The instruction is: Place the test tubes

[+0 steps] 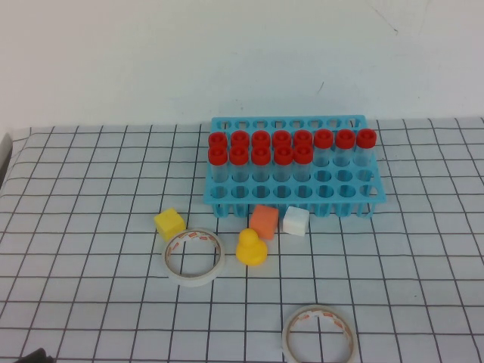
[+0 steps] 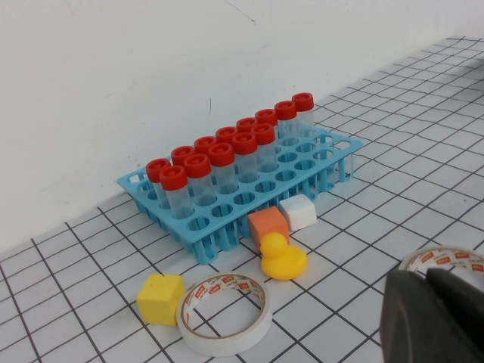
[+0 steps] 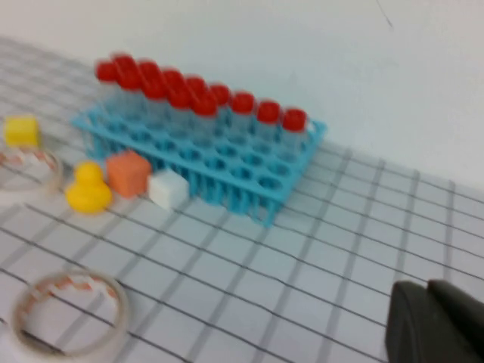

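Note:
A blue test-tube rack (image 1: 295, 198) stands at the back middle of the grid-lined table. Several clear tubes with red caps (image 1: 281, 147) stand upright in its two rear rows, and its front rows are unfilled. The left wrist view shows the rack (image 2: 227, 219) with its tubes (image 2: 227, 162). My left gripper (image 2: 425, 276) is shut with nothing in it, low over the near table at the front left corner. My right gripper (image 3: 426, 287) is shut on nothing too, well short of the rack (image 3: 249, 178). Only the tip of my left gripper shows in the high view.
Just in front of the rack lie an orange cube (image 1: 264, 221), a white cube (image 1: 296, 221) and a yellow duck (image 1: 250, 247). A yellow cube (image 1: 169, 224) sits left of them. One tape roll (image 1: 194, 256) lies beside the duck, another (image 1: 318, 336) at the front edge.

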You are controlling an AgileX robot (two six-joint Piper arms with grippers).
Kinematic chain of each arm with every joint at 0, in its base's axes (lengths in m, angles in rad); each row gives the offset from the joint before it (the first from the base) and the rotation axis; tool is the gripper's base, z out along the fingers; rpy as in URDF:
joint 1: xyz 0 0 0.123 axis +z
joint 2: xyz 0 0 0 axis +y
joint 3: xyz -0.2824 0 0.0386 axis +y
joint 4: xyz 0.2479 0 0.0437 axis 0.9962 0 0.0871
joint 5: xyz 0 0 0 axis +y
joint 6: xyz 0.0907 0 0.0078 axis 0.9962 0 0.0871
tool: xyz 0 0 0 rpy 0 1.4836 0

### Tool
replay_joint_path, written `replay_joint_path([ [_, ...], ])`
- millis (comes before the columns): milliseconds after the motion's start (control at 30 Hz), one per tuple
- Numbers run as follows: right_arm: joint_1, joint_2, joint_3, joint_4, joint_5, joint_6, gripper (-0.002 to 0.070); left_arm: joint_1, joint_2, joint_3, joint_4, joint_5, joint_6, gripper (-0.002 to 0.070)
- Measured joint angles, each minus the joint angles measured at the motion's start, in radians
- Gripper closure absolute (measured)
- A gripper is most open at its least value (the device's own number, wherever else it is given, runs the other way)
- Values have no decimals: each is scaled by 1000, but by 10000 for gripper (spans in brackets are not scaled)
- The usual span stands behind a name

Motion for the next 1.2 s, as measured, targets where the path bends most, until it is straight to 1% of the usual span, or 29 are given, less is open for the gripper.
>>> replay_joint_path([
  [67,-10,-31,65,41,-87,0,678,0,0,0,0,0,0,677],
  [133,-49,-58,119,88,-148,0,678,0,0,0,0,0,0,677],
  [200,-113,-80,166,123,-189,0,678,0,0,0,0,0,0,677],
  [267,-201,-90,211,150,-216,0,678,0,0,0,0,0,0,677],
  [433,-402,-90,313,166,-270,0,678,0,0,0,0,0,0,677],
  [533,-471,-90,365,174,-317,0,678,0,0,0,0,0,0,677],
  [600,-489,-90,372,178,-336,0,678,0,0,0,0,0,0,677],
  [800,-496,-90,372,173,-337,0,678,0,0,0,0,0,0,677],
  [1200,-475,-90,372,158,-235,0,678,0,0,0,0,0,0,677],
])
